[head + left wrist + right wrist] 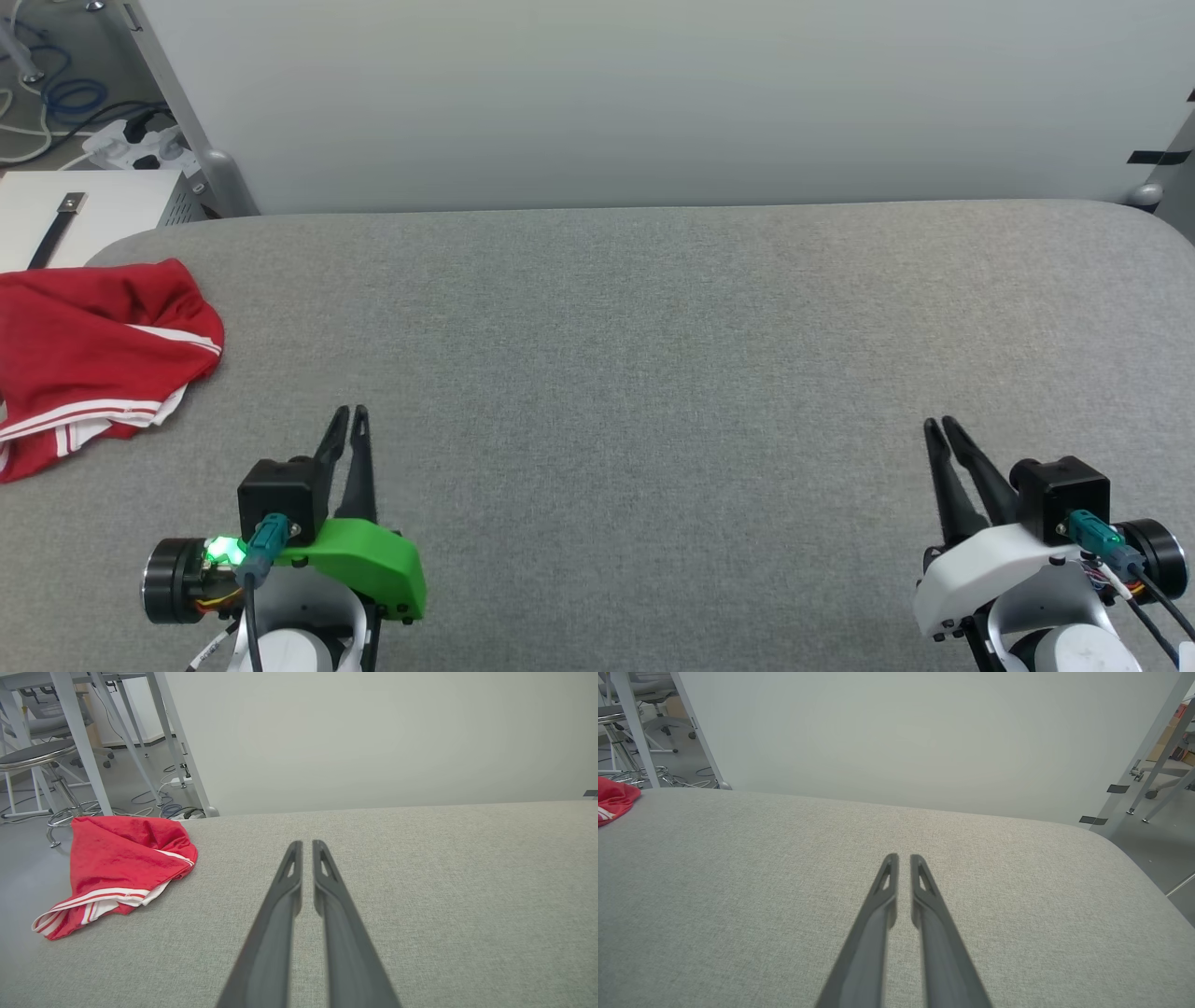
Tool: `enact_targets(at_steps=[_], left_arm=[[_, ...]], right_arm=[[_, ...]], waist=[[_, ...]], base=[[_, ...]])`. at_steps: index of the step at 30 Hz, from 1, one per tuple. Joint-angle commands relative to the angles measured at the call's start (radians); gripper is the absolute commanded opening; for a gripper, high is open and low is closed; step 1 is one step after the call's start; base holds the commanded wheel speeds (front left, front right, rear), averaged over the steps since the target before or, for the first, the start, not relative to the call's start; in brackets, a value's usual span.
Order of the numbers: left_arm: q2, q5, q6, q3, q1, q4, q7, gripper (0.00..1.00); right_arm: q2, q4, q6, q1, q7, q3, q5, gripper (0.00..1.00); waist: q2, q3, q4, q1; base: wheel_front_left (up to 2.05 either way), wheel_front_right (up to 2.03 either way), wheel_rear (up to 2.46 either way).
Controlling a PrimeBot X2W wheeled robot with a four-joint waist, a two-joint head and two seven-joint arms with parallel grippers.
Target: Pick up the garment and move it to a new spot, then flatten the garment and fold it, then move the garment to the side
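Soft cloth garment [93, 345], matt woven table [653, 373]

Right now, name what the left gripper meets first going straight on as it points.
The way looks free: the left gripper points across the grey table toward the pale wall, probably met first. The garment lies off to its left.

The garment [93, 355] runs off the head view's left edge; the right wrist view's left edge cuts it to a red corner. Bunched on itself, it hides whether its striped trim is collar or sleeve. The left gripper [306, 843] and right gripper [903, 857] have their fingers cut by their wrist views' bottom edges
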Motion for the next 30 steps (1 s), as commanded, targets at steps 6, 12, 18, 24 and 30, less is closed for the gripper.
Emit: enact_targets(at_steps=[6,12,18,24,30], left_arm=[[0.0,-0.004,0.002,-0.002,-0.001,0.008,-0.007,1.0],[0.0,-0.01,0.004,-0.006,-0.003,0.022,-0.02,1.0],[-0.001,-0.016,0.003,-0.01,-0.004,0.034,-0.032,1.0],[-0.001,-0.025,0.004,-0.014,-0.005,0.046,-0.044,1.0],[-0.001,-0.036,0.001,-0.017,-0.006,0.051,-0.057,1.0]], right_arm=[[0.0,0.005,0.0,-0.001,-0.007,-0.001,0.008,1.0],[0.0,0.012,0.0,-0.003,-0.019,-0.002,0.02,1.0],[0.0,0.018,0.0,-0.006,-0.032,-0.006,0.032,1.0],[0.0,0.017,0.0,-0.007,-0.044,-0.007,0.06,1.0],[0.0,0.01,0.0,-0.008,-0.057,-0.007,0.093,1.0]], waist=[[0.0,0.0,0.0,0.0],[0.0,0.001,-0.001,0.0],[0.0,0.001,-0.001,0.0],[0.0,0.0,-0.001,0.0],[0.0,0.0,-0.001,0.0]], base=[[0.0,0.0,0.0],[0.0,0.0,0.0],[0.0,0.0,0.0],[0.0,0.0,0.0],[0.0,0.0,0.0]])
